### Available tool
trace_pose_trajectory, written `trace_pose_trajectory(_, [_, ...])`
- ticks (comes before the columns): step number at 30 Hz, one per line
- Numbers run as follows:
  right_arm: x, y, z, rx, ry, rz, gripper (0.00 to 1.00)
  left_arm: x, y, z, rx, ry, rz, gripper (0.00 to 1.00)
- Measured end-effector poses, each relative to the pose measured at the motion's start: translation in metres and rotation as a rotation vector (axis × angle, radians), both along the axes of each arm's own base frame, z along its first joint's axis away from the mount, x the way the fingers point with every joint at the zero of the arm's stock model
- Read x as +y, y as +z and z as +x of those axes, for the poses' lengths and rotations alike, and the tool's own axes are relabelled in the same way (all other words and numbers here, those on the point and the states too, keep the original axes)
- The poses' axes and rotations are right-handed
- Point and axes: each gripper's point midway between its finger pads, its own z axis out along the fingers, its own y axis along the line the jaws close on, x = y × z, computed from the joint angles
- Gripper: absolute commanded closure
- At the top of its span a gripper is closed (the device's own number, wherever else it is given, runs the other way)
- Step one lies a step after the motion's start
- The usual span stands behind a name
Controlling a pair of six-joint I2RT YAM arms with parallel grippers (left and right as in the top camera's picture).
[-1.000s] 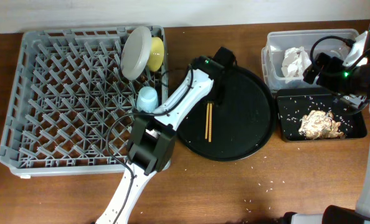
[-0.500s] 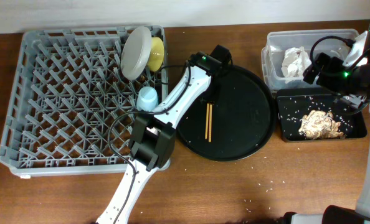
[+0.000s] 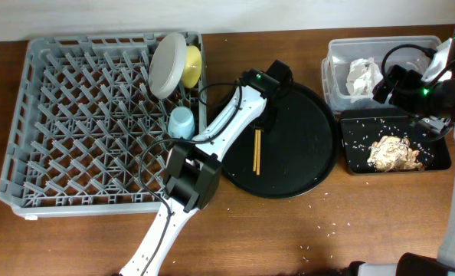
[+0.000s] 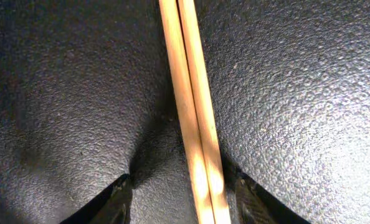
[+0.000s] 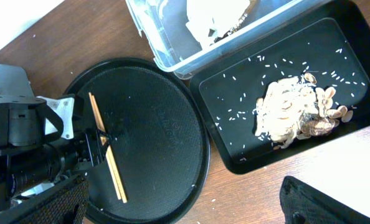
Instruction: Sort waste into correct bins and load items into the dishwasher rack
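Over the round black tray (image 3: 304, 157), my left claw (image 4: 184, 200) hangs low with its jaws apart, one fingertip (image 4: 118, 198) on either side of the chopsticks (image 4: 194, 112); dark tray shows between each tip and the wood, so I am gripping nothing. The two sticks lie touching side by side, running 12 to 6, a little toward 9 from the tray's middle. My left arm (image 3: 220, 126) crosses the tray's rim at 9 and covers the near corner of the dishwasher rack (image 3: 74, 123), passing just beside the blue cup (image 3: 181, 121) among the pegs. At the rack's 1 o'clock corner the plate (image 3: 166, 65) stands tilted on edge, the yellow bowl (image 3: 194, 66) touching behind it. At 2 o'clock from the round tray is the clear tub (image 3: 335, 80), the napkin (image 3: 363, 74) inside; at 3 o'clock, touching it, the shallow black tray (image 3: 434, 161) holds the food scraps (image 3: 394, 153) among loose grains (image 5: 235, 115). My right claw (image 3: 390, 86) hovers above where those two meet, fingers spread wide and empty; a few grains dot the table (image 3: 327, 222).
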Motion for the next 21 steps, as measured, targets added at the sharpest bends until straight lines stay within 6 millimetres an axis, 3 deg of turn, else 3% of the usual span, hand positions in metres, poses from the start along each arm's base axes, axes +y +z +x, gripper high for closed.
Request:
trace_pose_trajectory(5, [0.000,0.000,0.000,0.000,0.000,0.000,0.01,-0.004,0.001,0.000,0.013,-0.003,-0.022,0.49])
trace_pose_trajectory(9, [0.000,0.000,0.000,0.000,0.000,0.000,0.02,-0.006,0.040,0.004,-0.008,0.000,-0.056,0.49])
trace_pose_trajectory(10, [0.000,0.000,0.000,0.000,0.000,0.000,0.01,-0.003,0.040,0.004,-0.002,0.004,-0.052,0.49])
trace_pose_trajectory(13, [0.000,0.000,0.000,0.000,0.000,0.000,0.02,0.001,0.037,0.004,0.009,0.011,-0.043,0.49])
trace_pose_trajectory(16, [0.000,0.000,0.000,0.000,0.000,0.000,0.02,0.003,0.008,0.000,0.054,0.011,-0.015,0.49])
trace_pose_trajectory(21, [0.000,0.000,0.000,0.000,0.000,0.000,0.02,0.001,0.006,0.004,0.042,0.011,-0.023,0.49])
